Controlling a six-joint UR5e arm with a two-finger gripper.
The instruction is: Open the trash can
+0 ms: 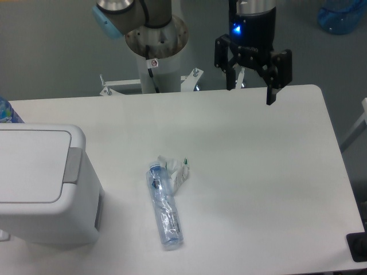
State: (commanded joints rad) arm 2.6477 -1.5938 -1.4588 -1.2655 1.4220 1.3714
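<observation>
The trash can [40, 186] is a boxy white bin at the left edge of the table, lid flat and closed, with a grey push bar [72, 165] on its right edge. My gripper [250, 95] hangs open and empty above the far side of the table, well to the right of the bin and apart from it. Its two black fingers point down with a wide gap between them.
A clear plastic bottle [165, 208] lies on the table near the middle, with a crumpled wrapper [178, 169] by its upper end. The robot base [156, 43] stands behind the far table edge. A blue object [343, 15] sits at the top right.
</observation>
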